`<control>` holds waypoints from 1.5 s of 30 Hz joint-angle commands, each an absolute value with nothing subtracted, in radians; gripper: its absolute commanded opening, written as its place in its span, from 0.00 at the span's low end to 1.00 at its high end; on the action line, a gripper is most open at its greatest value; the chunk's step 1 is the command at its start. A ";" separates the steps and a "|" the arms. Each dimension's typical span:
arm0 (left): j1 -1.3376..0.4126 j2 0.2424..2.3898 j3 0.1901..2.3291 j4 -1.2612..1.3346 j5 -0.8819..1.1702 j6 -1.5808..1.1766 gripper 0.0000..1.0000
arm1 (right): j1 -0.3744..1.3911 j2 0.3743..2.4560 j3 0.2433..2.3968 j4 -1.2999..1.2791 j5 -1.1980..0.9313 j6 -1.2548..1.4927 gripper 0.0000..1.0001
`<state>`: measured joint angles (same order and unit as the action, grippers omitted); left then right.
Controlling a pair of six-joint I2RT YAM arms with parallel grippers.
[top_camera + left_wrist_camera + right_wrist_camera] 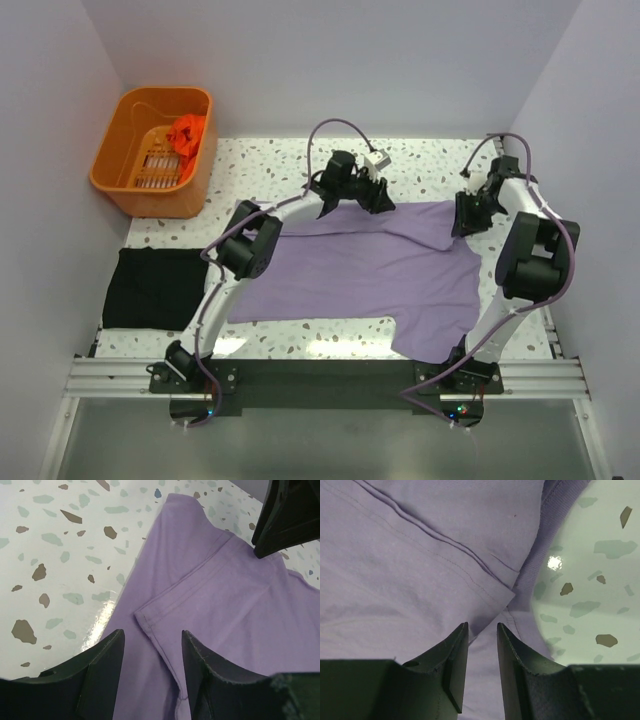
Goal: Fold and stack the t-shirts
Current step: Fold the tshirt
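The table [300, 165] is glossy white with speckled chips. A lilac shirt [370, 270] lies spread across its middle, soft knit with stitched hems and one part hanging over the near edge. The basket [160, 200], rigid orange plastic with a slotted floor, stands at the far left. A black shirt [155, 288] lies as a flat rectangle at the left edge. An orange-red shirt [187, 132] is crumpled in the basket. The left gripper [152, 645] is about half open over a lilac hem corner, holding nothing. The right gripper [482, 630] shows a narrow gap above a sleeve hem, with nothing pinched.

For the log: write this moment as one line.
lilac shirt spread | left jaws open over it | right jaws ajar over it | black shirt folded
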<state>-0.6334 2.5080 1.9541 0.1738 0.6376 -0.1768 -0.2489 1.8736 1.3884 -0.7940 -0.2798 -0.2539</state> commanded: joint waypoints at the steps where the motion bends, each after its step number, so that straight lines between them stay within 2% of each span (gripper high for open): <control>1: -0.647 2.539 2.013 0.268 0.626 -0.222 0.53 | -0.250 1.896 1.414 -0.799 -0.281 -0.216 0.33; 21: -0.681 2.668 2.152 0.250 0.626 -0.235 0.45 | -0.268 1.974 1.493 -0.799 -0.316 -0.163 0.33; 24: -0.681 2.678 2.161 0.258 0.635 -0.242 0.39 | -0.268 1.977 1.494 -0.795 -0.324 -0.164 0.28; 27: -0.680 2.677 2.161 0.287 0.658 -0.261 0.31 | -0.267 1.974 1.494 -0.795 -0.336 -0.166 0.18; 30: -0.683 2.675 2.164 0.305 0.681 -0.267 0.20 | -0.268 1.965 1.488 -0.782 -0.347 -0.169 0.08; 33: -0.683 2.665 2.154 0.307 0.686 -0.258 0.04 | -0.268 1.956 1.489 -0.778 -0.356 -0.175 0.01; 35: -0.681 2.654 2.132 0.311 0.667 -0.255 0.02 | -0.267 1.951 1.488 -0.775 -0.357 -0.176 0.00; 38: -0.678 2.628 2.100 0.327 0.614 -0.259 0.07 | -0.267 1.945 1.483 -0.769 -0.364 -0.183 0.00; 39: -0.678 2.625 2.100 0.325 0.603 -0.262 0.14 | -0.267 1.942 1.480 -0.767 -0.364 -0.184 0.00; 42: -0.678 2.625 2.100 0.308 0.575 -0.268 0.25 | -0.267 1.931 1.473 -0.762 -0.365 -0.192 0.00; 45: -0.678 2.632 2.098 0.282 0.571 -0.279 0.29 | -0.267 1.922 1.467 -0.759 -0.365 -0.201 0.00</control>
